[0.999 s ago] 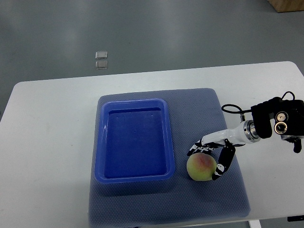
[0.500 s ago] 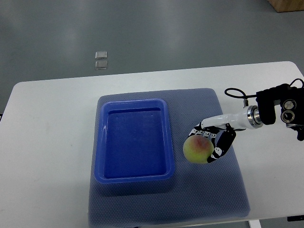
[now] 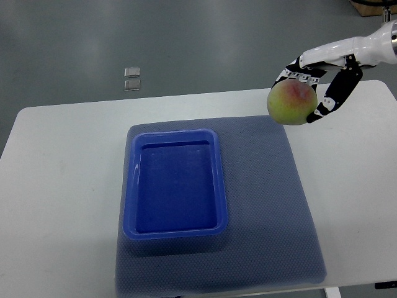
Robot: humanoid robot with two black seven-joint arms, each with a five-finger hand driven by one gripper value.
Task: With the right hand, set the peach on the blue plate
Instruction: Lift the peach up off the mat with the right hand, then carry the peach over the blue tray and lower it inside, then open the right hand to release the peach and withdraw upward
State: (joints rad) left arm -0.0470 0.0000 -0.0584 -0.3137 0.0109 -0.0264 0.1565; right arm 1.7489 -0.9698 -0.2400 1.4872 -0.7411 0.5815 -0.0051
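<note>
Your right hand (image 3: 313, 84) comes in from the upper right corner of the picture, and its fingers (image 3: 301, 76) are curled around the peach (image 3: 291, 103) — white ones over the top, a black-and-white one (image 3: 335, 93) pressed against the right side. The peach is yellow-green with a red blush near the top. It sits in your grip up near the far right part of the white surface (image 3: 62, 186), over the far right corner of the grey mat (image 3: 267, 217), and it looks raised off the mat rather than resting on it.

The blue plate (image 3: 131, 186) — really a shallow rectangular tray with a raised rim — lies on the left half of the mat, its long side running away from you. Nothing is in it. The peach is well apart from the plate, off to its right and farther back.

The mat covers the middle of the surface, with bare white showing to the left, to the right and behind. Beyond the far edge you can see the grey floor (image 3: 236, 43), with two small square metal plates (image 3: 132, 78) set into it, one just behind the other.
</note>
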